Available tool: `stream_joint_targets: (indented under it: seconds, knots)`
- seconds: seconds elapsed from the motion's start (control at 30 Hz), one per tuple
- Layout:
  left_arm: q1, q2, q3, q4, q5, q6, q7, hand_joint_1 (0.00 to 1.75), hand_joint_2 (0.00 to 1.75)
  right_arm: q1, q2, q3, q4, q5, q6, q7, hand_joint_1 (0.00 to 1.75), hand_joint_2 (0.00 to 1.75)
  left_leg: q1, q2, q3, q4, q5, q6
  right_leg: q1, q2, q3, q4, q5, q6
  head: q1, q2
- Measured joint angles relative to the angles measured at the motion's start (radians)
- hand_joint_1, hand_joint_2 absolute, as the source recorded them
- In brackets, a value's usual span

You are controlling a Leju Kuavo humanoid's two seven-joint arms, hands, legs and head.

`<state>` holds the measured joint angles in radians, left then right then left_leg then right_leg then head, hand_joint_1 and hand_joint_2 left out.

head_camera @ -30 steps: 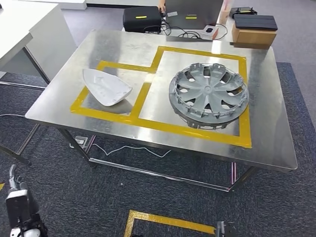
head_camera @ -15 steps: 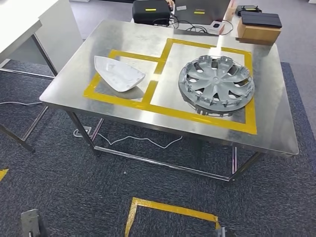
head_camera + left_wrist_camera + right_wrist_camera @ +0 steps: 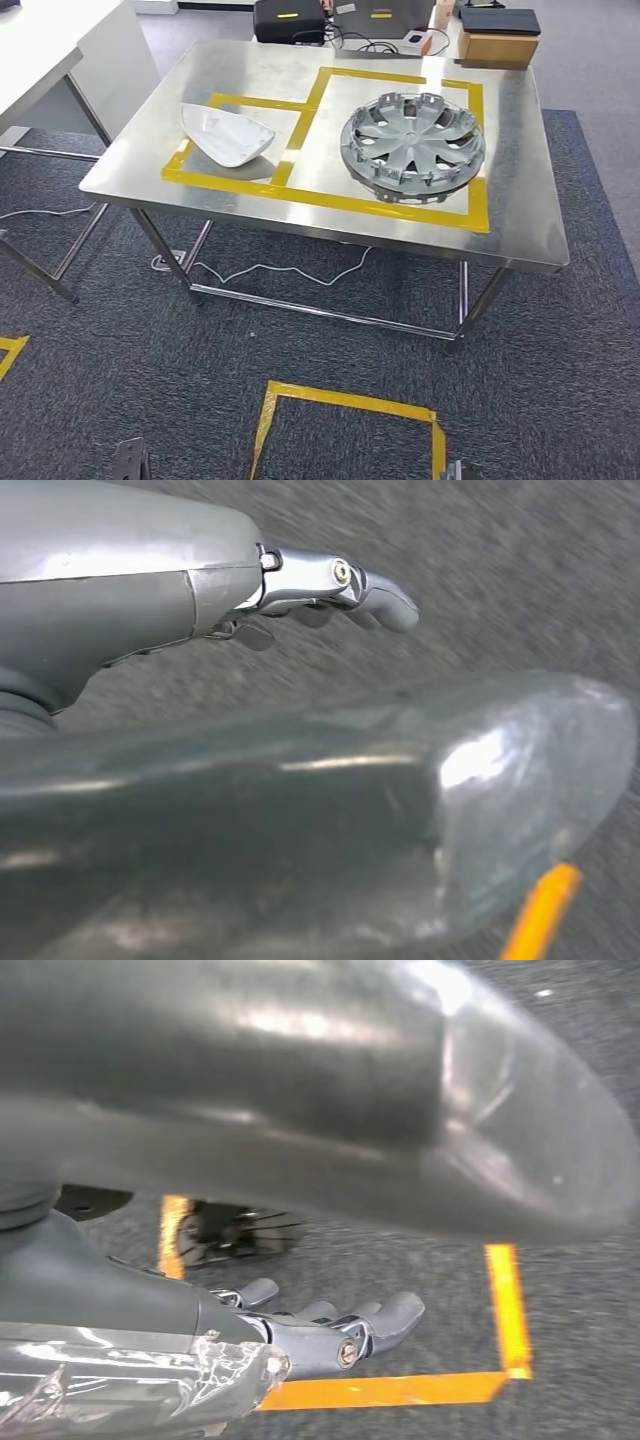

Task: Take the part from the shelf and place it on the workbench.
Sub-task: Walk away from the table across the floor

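Steel bench [image 3: 521, 215] sits upper centre of the head view, yellow tape [image 3: 332, 198] marking two boxes on it. White shell part [image 3: 225, 135] lies in the left box, long axis running upper left to lower right, pointed end toward the upper left. Hubcap [image 3: 412, 143] lies flat in the right box, round, no clear heading. Both parts are on the bench; no shelf visible. Left hand [image 3: 332, 585] hangs over carpet, fingers extended and apart, holding nothing. Right hand [image 3: 332, 1335] hangs over floor tape [image 3: 392, 1388], fingers loosely apart, empty. Placing looks done; best move is probably keeping arms low and well apart from the bench edge.
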<state>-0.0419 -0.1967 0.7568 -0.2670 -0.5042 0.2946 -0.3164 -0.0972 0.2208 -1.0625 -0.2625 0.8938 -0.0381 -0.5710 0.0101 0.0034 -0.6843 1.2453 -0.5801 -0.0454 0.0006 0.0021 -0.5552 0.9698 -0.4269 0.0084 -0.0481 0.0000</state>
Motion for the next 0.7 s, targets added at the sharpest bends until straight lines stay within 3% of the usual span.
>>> stream_joint_targets:
  seconds: [0.03, 0.07, 0.13, 0.17, 0.23, 0.3, 0.33, 0.37, 0.4, 0.47, 0.5, 0.53, 0.57, 0.6, 0.63, 0.7]
  knots:
    - [-0.001, -0.008, 0.0, 0.003, -0.001, 0.015, 0.0, 0.0, 0.0, 0.0, 0.0, 0.0, 0.0, 0.004, -0.002, 0.002, 0.0, 0.0, 0.0, 0.0, 0.01, 0.019, 0.01, 0.001, 0.0, -0.002, -0.017, 0.002, 0.012, 0.002, 0.0, 0.0]
    - [-0.002, -0.015, 0.0, 0.006, -0.002, 0.025, 0.0, 0.0, 0.0, 0.0, 0.0, 0.0, 0.0, 0.006, -0.004, 0.003, 0.0, 0.0, 0.0, 0.0, 0.039, 0.0, 0.037, 0.002, 0.0, -0.005, -0.034, 0.004, 0.023, 0.003, -0.001, 0.0]
    - [-0.009, -0.028, 0.0, 0.009, -0.002, 0.034, -0.001, 0.0, 0.0, -0.001, 0.0, 0.0, 0.0, 0.012, -0.009, 0.005, 0.0, 0.0, 0.0, 0.016, 0.142, -0.121, 0.079, 0.004, 0.002, -0.013, -0.062, 0.011, 0.044, 0.009, -0.003, 0.0]
    - [-0.015, -0.034, 0.0, 0.01, -0.002, 0.036, -0.001, 0.0, 0.0, -0.001, 0.0, 0.0, 0.0, 0.015, -0.011, 0.006, 0.0, 0.0, -0.002, 0.027, 0.197, -0.199, 0.079, 0.008, 0.004, -0.018, -0.073, 0.014, 0.053, 0.013, -0.004, 0.0]
    - [-0.027, -0.044, 0.0, 0.014, -0.001, 0.033, -0.001, 0.0, 0.0, -0.001, 0.0, 0.0, 0.0, 0.021, -0.017, 0.007, 0.0, 0.0, -0.008, 0.038, 0.251, -0.294, 0.065, 0.02, 0.005, -0.033, -0.085, 0.016, 0.074, 0.024, -0.004, 0.0]
    - [-0.025, -0.05, 0.001, 0.019, 0.002, 0.025, -0.004, 0.0, 0.0, 0.001, 0.0, 0.0, 0.0, 0.026, -0.023, 0.01, 0.0, 0.0, -0.012, 0.026, 0.236, -0.307, 0.077, 0.04, 0.0, -0.046, -0.092, 0.013, 0.09, 0.035, -0.003, 0.0]
    - [-0.021, -0.05, 0.001, 0.021, 0.004, 0.022, -0.006, 0.0, 0.0, 0.003, 0.0, 0.0, 0.0, 0.028, -0.024, 0.012, 0.0, 0.0, -0.013, 0.021, 0.225, -0.308, 0.088, 0.048, -0.003, -0.043, -0.098, 0.02, 0.075, 0.041, -0.002, 0.0]
    - [-0.018, -0.051, 0.002, 0.023, 0.005, 0.02, -0.009, 0.0, 0.0, 0.005, 0.001, 0.0, 0.001, 0.029, -0.026, 0.013, 0.0, 0.0, -0.013, 0.016, 0.213, -0.308, 0.1, 0.057, -0.005, -0.035, -0.109, 0.047, 0.039, 0.045, -0.001, 0.0]
    - [-0.016, -0.051, 0.003, 0.023, 0.006, 0.019, -0.012, 0.0, 0.0, 0.007, 0.001, 0.0, 0.001, 0.03, -0.027, 0.014, 0.0, 0.0, -0.012, 0.008, 0.198, -0.309, 0.112, 0.063, -0.006, -0.025, -0.123, 0.096, -0.014, 0.049, 0.001, 0.0]
    - [-0.016, -0.052, 0.004, 0.024, 0.005, 0.016, -0.018, 0.0, 0.0, 0.008, 0.001, 0.0, 0.001, 0.032, -0.032, 0.015, 0.0, 0.0, -0.014, -0.009, 0.166, -0.309, 0.136, 0.069, -0.005, -0.01, -0.151, 0.232, -0.11, 0.052, 0.005, 0.0]
    - [-0.016, -0.054, 0.005, 0.024, 0.003, 0.014, -0.021, 0.0, 0.0, 0.008, 0.001, 0.0, 0.001, 0.034, -0.034, 0.017, 0.0, 0.0, -0.015, -0.017, 0.15, -0.309, 0.149, 0.069, -0.003, -0.007, -0.156, 0.291, -0.121, 0.051, 0.007, 0.0]
    - [-0.015, -0.055, 0.005, 0.025, 0.001, 0.012, -0.023, 0.0, 0.0, 0.007, 0.001, 0.0, 0.001, 0.037, -0.037, 0.018, 0.0, 0.0, -0.017, -0.025, 0.134, -0.308, 0.162, 0.069, -0.001, -0.005, -0.149, 0.321, -0.106, 0.048, 0.007, 0.0]
    - [-0.014, -0.057, 0.005, 0.027, 0.001, 0.01, -0.025, 0.0, 0.0, 0.007, 0.001, 0.0, 0.001, 0.041, -0.04, 0.021, 0.0, 0.0, -0.017, -0.035, 0.119, -0.307, 0.175, 0.067, 0.0, -0.001, -0.126, 0.318, -0.075, 0.043, 0.007, 0.0]
    - [-0.014, -0.058, 0.006, 0.028, 0.005, 0.005, -0.028, 0.0, 0.0, 0.007, 0.001, 0.0, 0.001, 0.046, -0.043, 0.023, 0.0, 0.0, -0.018, -0.045, 0.106, -0.307, 0.186, 0.065, 0.002, 0.009, -0.084, 0.277, -0.045, 0.038, 0.008, 0.0]
    - [-0.015, -0.06, 0.008, 0.028, 0.011, 0.001, -0.031, 0.0, 0.0, 0.006, 0.001, 0.0, 0.001, 0.051, -0.045, 0.026, 0.0, 0.0, -0.018, -0.056, 0.094, -0.306, 0.198, 0.061, 0.003, 0.031, -0.024, 0.203, -0.039, 0.031, 0.008, 0.0]
    - [-0.018, -0.064, 0.011, 0.028, 0.021, -0.007, -0.037, 0.0, 0.0, 0.004, 0.001, 0.0, 0.001, 0.057, -0.05, 0.029, 0.0, 0.0, -0.021, -0.074, 0.079, -0.302, 0.217, 0.054, 0.001, 0.07, 0.088, 0.043, -0.071, 0.024, 0.007, 0.0]
